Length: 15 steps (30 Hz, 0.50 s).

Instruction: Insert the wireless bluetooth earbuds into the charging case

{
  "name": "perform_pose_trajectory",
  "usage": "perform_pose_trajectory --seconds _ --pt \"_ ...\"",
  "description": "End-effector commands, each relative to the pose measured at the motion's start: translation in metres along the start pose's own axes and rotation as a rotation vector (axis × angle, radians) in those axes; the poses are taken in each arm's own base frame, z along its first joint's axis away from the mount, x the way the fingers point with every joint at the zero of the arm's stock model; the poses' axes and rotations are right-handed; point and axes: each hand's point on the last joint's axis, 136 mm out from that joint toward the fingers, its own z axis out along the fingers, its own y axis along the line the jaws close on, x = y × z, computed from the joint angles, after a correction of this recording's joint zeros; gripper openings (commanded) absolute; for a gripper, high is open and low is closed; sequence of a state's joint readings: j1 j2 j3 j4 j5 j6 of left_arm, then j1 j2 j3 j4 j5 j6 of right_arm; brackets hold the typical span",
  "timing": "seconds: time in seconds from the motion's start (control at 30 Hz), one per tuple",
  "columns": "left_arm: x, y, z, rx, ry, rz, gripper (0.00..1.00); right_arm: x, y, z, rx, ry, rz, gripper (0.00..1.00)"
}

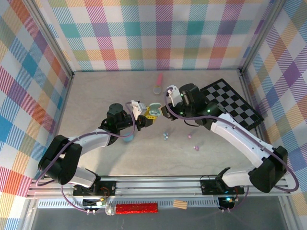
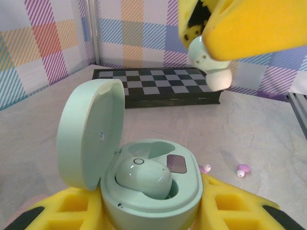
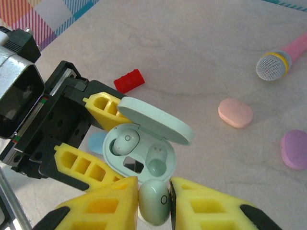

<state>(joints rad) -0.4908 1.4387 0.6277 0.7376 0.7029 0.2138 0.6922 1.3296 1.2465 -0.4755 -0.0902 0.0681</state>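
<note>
plaid-walled table enclosure
pastel plaid walls (image 1: 158, 33) stood along the table's far, left and right edges, with metal posts (image 1: 53, 38) rising at the far corners; the tabletop (image 1: 105, 91) was pale beige, mottled and evenly lit, and an aluminium rail (image 1: 158, 184) ran along its near edge.

The scene is lit brightly and evenly from overhead. Only soft, faint shadows are cast on the pale beige stone-patterned table (image 1: 96, 96) close under the arms in the top view. A mild sheen, without harsh glare, is carried by the glossy mint-green open charging case (image 2: 86, 139). In the left wrist view, the yellow foam pads (image 2: 259, 24) and the small mint-green earbud (image 2: 204, 55) at 1 o'clock are blurred. The silver frame posts (image 1: 53, 40) are splayed outward by lens distortion.
</note>
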Motion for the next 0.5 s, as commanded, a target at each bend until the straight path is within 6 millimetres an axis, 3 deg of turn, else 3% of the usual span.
perform_pose_trajectory --seconds 0.0,0.47 --pt "-0.018 -0.011 0.003 0.058 -0.033 0.051 0.34 -0.009 0.009 0.001 -0.025 0.004 -0.065 0.25" --pt "-0.025 -0.013 0.002 0.062 -0.048 0.054 0.34 0.002 0.012 0.028 -0.047 0.067 -0.087 0.25"
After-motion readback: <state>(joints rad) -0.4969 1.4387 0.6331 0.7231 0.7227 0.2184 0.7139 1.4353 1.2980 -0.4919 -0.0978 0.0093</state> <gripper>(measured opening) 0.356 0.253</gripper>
